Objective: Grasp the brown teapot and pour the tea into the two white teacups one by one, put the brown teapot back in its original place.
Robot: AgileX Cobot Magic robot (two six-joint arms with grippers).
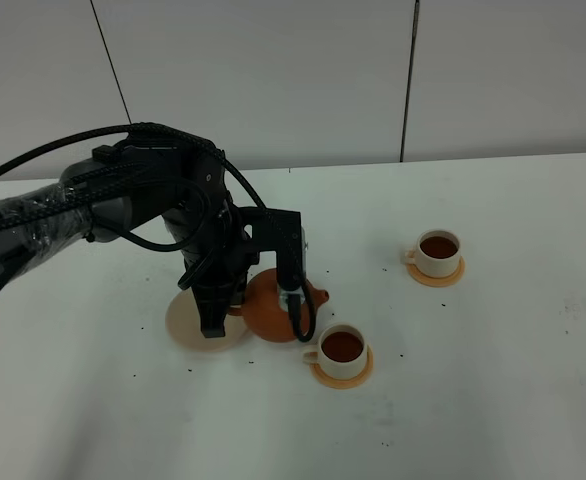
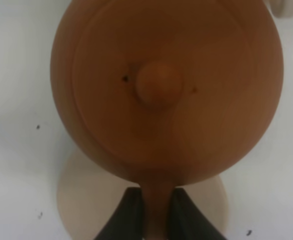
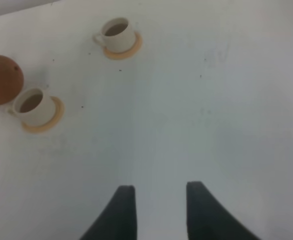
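The brown teapot (image 1: 276, 306) sits level between the beige saucer (image 1: 201, 328) and the nearer white teacup (image 1: 342, 349), spout toward that cup. My left gripper (image 1: 239, 300) is shut on its loop handle. In the left wrist view the teapot (image 2: 161, 85) fills the frame, its handle pinched between the dark fingers (image 2: 120, 220) of the left gripper (image 2: 156, 222), with the saucer (image 2: 81, 200) showing beneath. The second teacup (image 1: 438, 252) stands farther right. Both cups hold dark tea. My right gripper (image 3: 160, 187) hangs open over bare table, far from the near cup (image 3: 34, 105), far cup (image 3: 117, 34) and teapot (image 3: 1, 80).
Each cup rests on a flat orange coaster (image 1: 361, 375), (image 1: 455, 277). Small dark specks dot the white table (image 1: 493, 400). A grey panelled wall (image 1: 273, 70) runs behind the table's far edge. The left arm's cables (image 1: 63, 150) arch over the left side.
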